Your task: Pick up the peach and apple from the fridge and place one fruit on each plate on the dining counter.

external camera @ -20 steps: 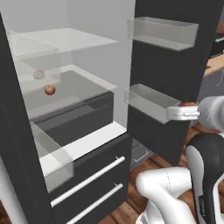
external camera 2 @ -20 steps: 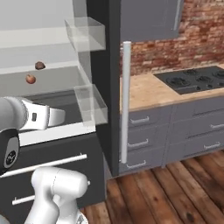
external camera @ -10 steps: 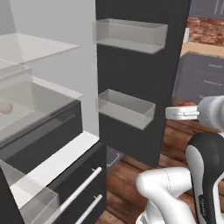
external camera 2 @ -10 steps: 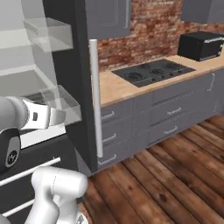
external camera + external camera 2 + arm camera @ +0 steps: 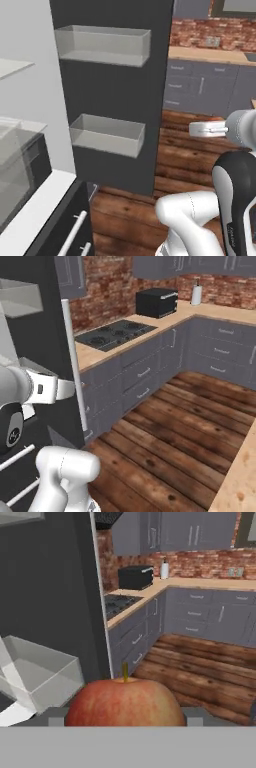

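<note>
In the hand view a red and orange-yellow apple point(image 5: 125, 704) with a short yellowish-brown stem fills the lower middle, and my gripper point(image 5: 125, 721) is shut on it, a grey finger on each side. In the left base view the hand point(image 5: 205, 130) reaches left at mid height, off to the right of the fridge point(image 5: 112, 95), whose open door carries two clear bins. The right base view has the hand point(image 5: 62, 391) in front of the fridge door's edge. A corner of the dining counter point(image 5: 239, 478) sits at the lower right. The peach and the plates are out of view.
The wall counter point(image 5: 150, 331) runs along the brick wall with a black hob point(image 5: 112, 336) and a black microwave point(image 5: 156, 302). Grey drawers stand below it. Open wooden floor point(image 5: 180, 431) lies between the wall counter and the dining counter. A silver fridge handle point(image 5: 75, 366) stands near the hand.
The whole picture has swept left: the camera has turned right, away from the fridge shelves toward the kitchen. The arm keeps the same pose with the apple held.
</note>
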Robot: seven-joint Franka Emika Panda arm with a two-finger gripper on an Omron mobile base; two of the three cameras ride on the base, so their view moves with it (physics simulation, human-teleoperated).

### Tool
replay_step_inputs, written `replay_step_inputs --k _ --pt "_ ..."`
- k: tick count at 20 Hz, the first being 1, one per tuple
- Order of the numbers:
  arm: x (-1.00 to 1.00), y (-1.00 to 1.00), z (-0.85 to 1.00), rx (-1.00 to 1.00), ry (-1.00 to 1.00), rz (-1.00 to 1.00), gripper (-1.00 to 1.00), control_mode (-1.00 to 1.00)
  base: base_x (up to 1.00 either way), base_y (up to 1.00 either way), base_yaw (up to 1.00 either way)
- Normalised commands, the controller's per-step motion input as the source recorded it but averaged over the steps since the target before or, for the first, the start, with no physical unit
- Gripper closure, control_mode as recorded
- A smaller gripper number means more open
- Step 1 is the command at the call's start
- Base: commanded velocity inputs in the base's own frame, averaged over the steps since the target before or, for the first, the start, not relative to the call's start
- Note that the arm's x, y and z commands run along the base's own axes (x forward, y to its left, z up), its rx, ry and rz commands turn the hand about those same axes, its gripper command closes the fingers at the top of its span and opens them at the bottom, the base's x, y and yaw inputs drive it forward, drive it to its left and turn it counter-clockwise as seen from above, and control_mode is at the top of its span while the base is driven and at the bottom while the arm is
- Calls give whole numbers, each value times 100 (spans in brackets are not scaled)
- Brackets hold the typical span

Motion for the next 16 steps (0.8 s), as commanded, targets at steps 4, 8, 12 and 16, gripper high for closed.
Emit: replay_step_inputs --k 4,8,12,16 --pt "0 0 0 0 0 0 100 100 0 0 -51" --pt "0 0 0 0 0 0 100 100 6 6 -43" --pt "0 0 0 0 0 0 100 100 24 2 -32" --pt "0 0 0 0 0 0 100 100 42 0 -23"
